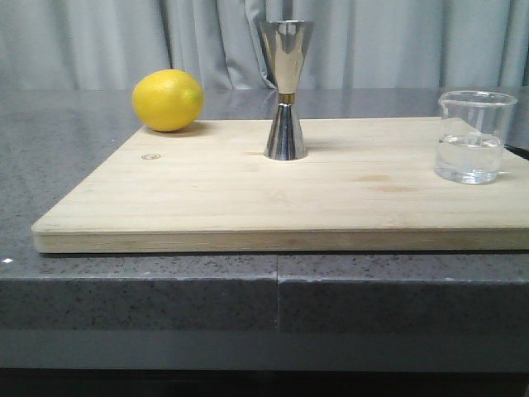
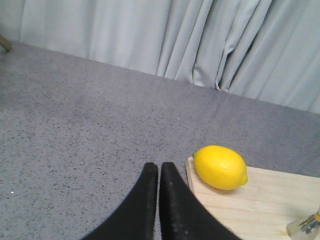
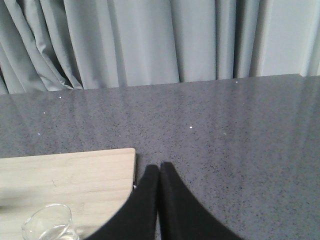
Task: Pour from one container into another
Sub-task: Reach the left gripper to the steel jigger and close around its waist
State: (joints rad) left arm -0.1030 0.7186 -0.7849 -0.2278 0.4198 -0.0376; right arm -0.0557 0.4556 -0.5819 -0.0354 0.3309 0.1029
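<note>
A clear glass beaker [image 1: 474,136] with clear liquid in it stands upright at the right end of the wooden board [image 1: 207,198]. The steel hourglass jigger [image 1: 286,89] stands upright at the board's middle back. Neither gripper shows in the front view. My left gripper [image 2: 159,167] is shut and empty above the grey counter, just off the board's corner beside the lemon [image 2: 220,167]. My right gripper [image 3: 159,167] is shut and empty above the counter, just off the board's [image 3: 65,175] other end, with the beaker's rim [image 3: 47,224] off to one side of it.
A yellow lemon [image 1: 168,100] lies on the board's back left corner. The board rests on a speckled grey counter [image 1: 74,124] whose front edge drops off just before the board. Grey curtains [image 1: 99,37] hang behind.
</note>
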